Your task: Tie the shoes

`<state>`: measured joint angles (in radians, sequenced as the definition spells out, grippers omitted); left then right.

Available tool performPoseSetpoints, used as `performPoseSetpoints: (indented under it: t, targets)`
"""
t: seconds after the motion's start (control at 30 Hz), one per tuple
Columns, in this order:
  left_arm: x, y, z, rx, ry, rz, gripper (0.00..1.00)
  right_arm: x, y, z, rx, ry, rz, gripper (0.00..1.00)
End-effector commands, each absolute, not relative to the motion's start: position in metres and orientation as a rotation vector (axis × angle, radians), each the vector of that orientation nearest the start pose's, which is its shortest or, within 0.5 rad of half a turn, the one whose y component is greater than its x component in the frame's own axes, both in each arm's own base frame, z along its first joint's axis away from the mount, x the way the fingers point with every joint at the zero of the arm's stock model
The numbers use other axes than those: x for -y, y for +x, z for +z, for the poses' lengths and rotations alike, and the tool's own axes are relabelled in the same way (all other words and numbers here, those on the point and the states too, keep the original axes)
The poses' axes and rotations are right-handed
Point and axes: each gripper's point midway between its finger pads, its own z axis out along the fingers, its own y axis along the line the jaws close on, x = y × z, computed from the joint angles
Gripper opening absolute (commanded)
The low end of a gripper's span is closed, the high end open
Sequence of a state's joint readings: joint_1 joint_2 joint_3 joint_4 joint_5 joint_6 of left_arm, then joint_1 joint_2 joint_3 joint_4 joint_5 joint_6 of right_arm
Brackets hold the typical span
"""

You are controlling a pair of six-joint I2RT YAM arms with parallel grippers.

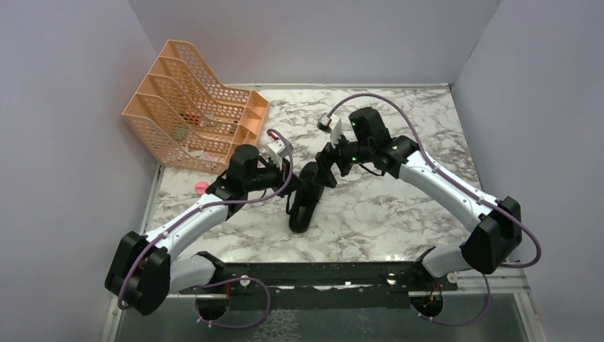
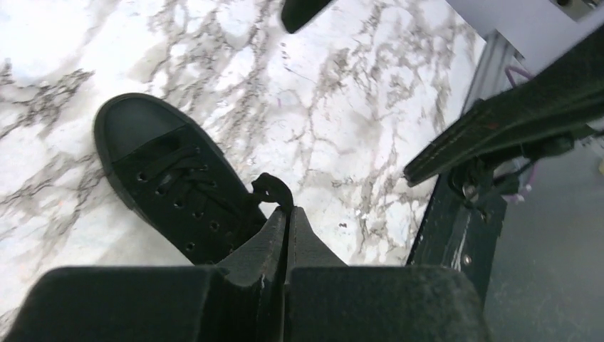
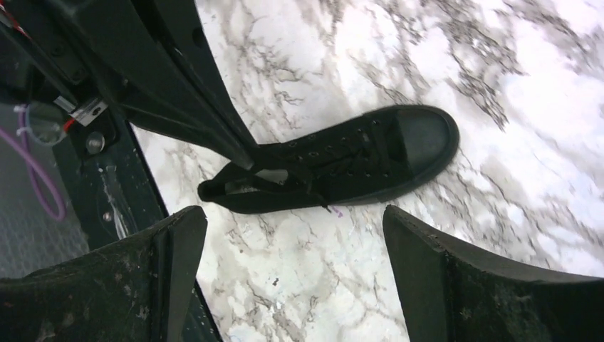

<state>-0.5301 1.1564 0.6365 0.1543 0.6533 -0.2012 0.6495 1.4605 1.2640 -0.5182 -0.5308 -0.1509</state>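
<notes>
- The left fingers (image 2: pixel 267 246) are pressed flat together, with no gap between them, and a small loop of black lace (image 2: pixel 273 189) is pinched at their tips.
- That loop rises from the ankle end of the lacing, just beside the shoe's opening.
- The right fingers (image 3: pixel 456 278) stand wide apart with nothing between the pads. They hang above the tabletop (image 3: pixel 335 285) and touch nothing.
- In the right wrist view the shoe (image 3: pixel 342 167) lies just beyond the gap between those spread fingers. The left arm's closed tips come down onto it at the opening.
- The shoe is all black and low-cut. It rests on its sole near the middle of the marbled tabletop, between the two arms and a little closer to the left one.
- Its toe cap faces away from the left fingers, and the crossed lacing over the tongue is plain in the left wrist view.
- From above, both arms reach inward from the near edge and their wrists almost meet over the shoe.
- An orange mesh file rack (image 1: pixel 196 114) sits in the far left corner, well apart from the shoe.
- A small pink thing (image 1: pixel 201 188) lies by the left edge, near the rack; what it is cannot be told.
</notes>
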Motion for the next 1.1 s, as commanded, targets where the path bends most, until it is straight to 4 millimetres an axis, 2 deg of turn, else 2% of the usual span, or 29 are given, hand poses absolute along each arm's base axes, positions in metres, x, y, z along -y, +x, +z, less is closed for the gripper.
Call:
performPoseSetpoints:
  t: [0.0, 0.03, 0.1, 0.2, 0.3, 0.37, 0.43, 0.5, 0.63, 0.7, 0.8, 0.97, 1.07]
  targets:
    - [0.262, 0.261, 0.189, -1.932, 0.56, -1.028, 0.0, -0.273, 0.255, 0.19, -2.231, -0.887, 0.748, 1.0]
    - [0.26, 0.267, 0.189, -1.956, 0.521, -1.005, 0.0, -0.271, 0.256, 0.19, -2.251, -0.796, 0.749, 1.0]
    - [0.255, 0.282, 0.189, -2.02, 0.411, -0.946, 0.0, -0.276, 0.244, 0.194, -2.263, -0.786, 0.828, 1.0]
    - [0.251, 0.296, 0.187, -2.137, 0.232, -0.902, 0.0, -0.308, 0.216, 0.204, -2.231, -0.808, 1.012, 1.0]
    - [0.257, 0.3, 0.192, -2.175, 0.13, -0.95, 0.0, -0.351, 0.176, 0.222, -2.045, -0.851, 1.153, 0.87]
    - [0.256, 0.303, 0.194, -2.183, 0.055, -0.962, 0.0, -0.365, 0.165, 0.217, -2.01, -0.77, 1.236, 0.77]
    - [0.255, 0.305, 0.199, -2.165, 0.028, -0.959, 0.0, -0.372, 0.166, 0.202, -1.992, -0.69, 1.245, 0.64]
    - [0.253, 0.307, 0.201, -2.16, 0.001, -0.954, 0.0, -0.374, 0.176, 0.194, -1.932, -0.625, 1.176, 0.6]
    - [0.254, 0.302, 0.201, -2.187, -0.036, -0.98, 0.0, -0.38, 0.193, 0.192, -1.841, -0.536, 1.153, 0.6]
    - [0.255, 0.299, 0.2, -2.197, -0.05, -1.0, 0.0, -0.386, 0.203, 0.186, -1.849, -0.531, 1.116, 0.56]
    - [0.255, 0.297, 0.201, -2.187, -0.059, -1.016, 0.0, -0.393, 0.211, 0.178, -1.824, -0.516, 1.109, 0.58]
    - [0.253, 0.297, 0.211, -2.158, -0.061, -1.02, 0.0, -0.393, 0.228, 0.144, -1.913, -0.441, 0.991, 0.59]
    - [0.253, 0.295, 0.212, -2.155, -0.067, -1.025, 0.0, -0.389, 0.237, 0.135, -1.928, -0.399, 0.913, 0.61]
